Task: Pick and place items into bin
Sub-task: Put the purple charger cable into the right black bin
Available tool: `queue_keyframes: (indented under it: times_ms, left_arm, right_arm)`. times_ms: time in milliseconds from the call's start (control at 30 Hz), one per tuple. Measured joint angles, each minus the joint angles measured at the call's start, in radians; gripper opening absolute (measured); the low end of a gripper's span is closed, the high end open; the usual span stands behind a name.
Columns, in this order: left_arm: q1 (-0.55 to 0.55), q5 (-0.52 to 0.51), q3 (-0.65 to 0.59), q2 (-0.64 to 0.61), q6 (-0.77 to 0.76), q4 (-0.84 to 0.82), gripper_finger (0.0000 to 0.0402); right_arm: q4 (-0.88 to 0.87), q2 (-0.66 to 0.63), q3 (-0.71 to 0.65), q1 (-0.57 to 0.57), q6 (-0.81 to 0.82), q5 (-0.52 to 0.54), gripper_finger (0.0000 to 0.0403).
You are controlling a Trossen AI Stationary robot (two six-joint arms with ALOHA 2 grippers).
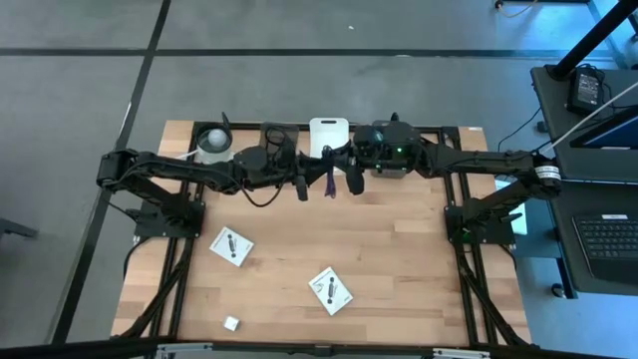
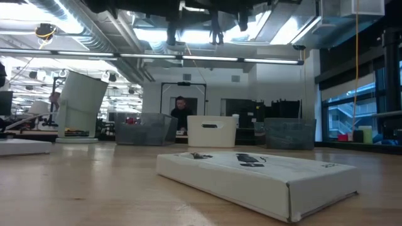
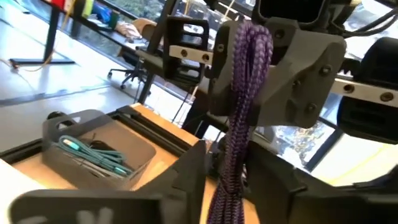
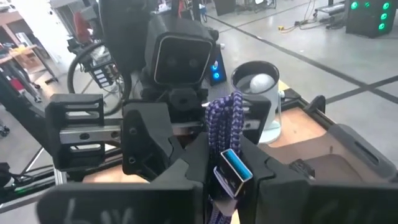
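The purple item is a folded braided cord (image 1: pixel 328 179) with a blue plug (image 4: pixel 233 169). It is held in the air over the far middle of the table. My left gripper (image 1: pixel 304 182) and my right gripper (image 1: pixel 349 178) meet there, the right one shut on the cord, the left one opening. Two white square packets (image 1: pixel 231 246) (image 1: pixel 331 290) lie flat on the wood, and a tiny white cube (image 1: pixel 231 323) sits near the near edge. Teal ties (image 3: pixel 93 155) lie inside a grey bin (image 3: pixel 59 127). My left gripper (image 3: pixel 227 193) is letting go of the purple cord's lower run (image 3: pixel 231 155) between its two fingers, several strands together. The cord rises from there to the other gripper, clear of the table. My right gripper (image 4: pixel 227 180) pinches the folded cord beside its blue plug (image 4: pixel 222 146). The loop end (image 4: pixel 227 106) stands out past the fingertips.
A white bin (image 1: pixel 329 133) stands at the far edge behind the grippers, with a dark bin (image 1: pixel 277 135) to its left. A white cup-like cylinder (image 1: pixel 212 145) stands at the far left. Bare wood lies between the packets and to the right.
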State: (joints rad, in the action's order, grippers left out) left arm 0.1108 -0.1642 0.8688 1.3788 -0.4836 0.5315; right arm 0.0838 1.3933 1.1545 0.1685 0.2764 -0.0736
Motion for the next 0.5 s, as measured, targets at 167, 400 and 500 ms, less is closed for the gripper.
queue_keyframes:
  times_ms: [167,400,500]
  left_arm:
    - [0.01,-0.028,0.0,-0.009,0.049,-0.009,0.0146]
    - [0.036,-0.045,0.0,-0.051,0.076,-0.147,0.0149]
    - [0.065,-0.074,0.0,-0.091,0.13,-0.24,0.0146]
  right_arm:
    - [-0.025,-0.015,-0.002,0.028,0.004,-0.003,0.0037]
    - [-0.087,-0.06,-0.002,0.118,0.038,0.015,0.0038]
    - [-0.19,-0.071,0.024,0.17,0.034,0.096,0.0037]
